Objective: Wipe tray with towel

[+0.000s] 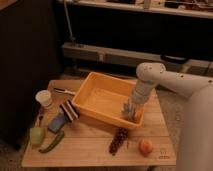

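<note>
The yellow-orange tray (97, 97) sits in the middle of the wooden table. My white arm reaches in from the right and bends down into it. My gripper (129, 112) is low inside the tray at its near right corner, close to the right wall. It is shut on the small grey-blue towel (127, 108), which hangs bunched at its tip and touches the tray floor. The rest of the tray's floor shows bare.
A white cup (44, 98) stands left of the tray, with a blue flat piece and dark striped block (64, 117) below it. Green vegetables (42, 138) lie at the near left. A dark cluster (118, 141) and an orange fruit (145, 146) lie in front of the tray.
</note>
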Action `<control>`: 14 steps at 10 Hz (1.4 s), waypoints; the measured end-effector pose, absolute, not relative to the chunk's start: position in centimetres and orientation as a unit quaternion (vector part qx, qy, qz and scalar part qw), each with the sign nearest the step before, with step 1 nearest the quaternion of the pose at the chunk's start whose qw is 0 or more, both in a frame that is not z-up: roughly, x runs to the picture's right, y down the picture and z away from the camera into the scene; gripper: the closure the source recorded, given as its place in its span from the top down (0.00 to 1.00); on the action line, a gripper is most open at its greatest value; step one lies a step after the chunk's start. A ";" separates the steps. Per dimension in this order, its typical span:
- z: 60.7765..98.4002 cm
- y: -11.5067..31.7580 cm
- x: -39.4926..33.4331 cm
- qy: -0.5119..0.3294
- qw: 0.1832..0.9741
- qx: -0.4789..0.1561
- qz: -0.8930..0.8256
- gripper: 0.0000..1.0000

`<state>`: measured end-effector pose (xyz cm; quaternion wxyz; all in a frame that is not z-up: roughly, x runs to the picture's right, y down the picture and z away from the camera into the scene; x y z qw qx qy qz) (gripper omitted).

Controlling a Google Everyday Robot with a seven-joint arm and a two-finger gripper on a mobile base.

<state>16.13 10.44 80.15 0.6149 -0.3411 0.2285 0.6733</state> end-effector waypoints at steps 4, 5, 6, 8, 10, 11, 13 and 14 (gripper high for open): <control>83.2 5.0 16.8 0.244 0.621 -0.308 0.678 0.00; 83.8 3.3 16.2 0.243 0.628 -0.300 0.676 0.00; 84.0 2.6 15.5 0.241 0.633 -0.296 0.673 0.00; 84.4 1.4 14.5 0.236 0.639 -0.292 0.671 0.00; 84.7 0.6 11.9 0.211 0.648 -0.311 0.663 0.00; 84.6 0.7 10.8 0.201 0.653 -0.321 0.656 0.00; 84.1 0.8 6.1 0.172 0.675 -0.341 0.632 0.00; 83.9 1.1 4.6 0.162 0.681 -0.347 0.624 0.00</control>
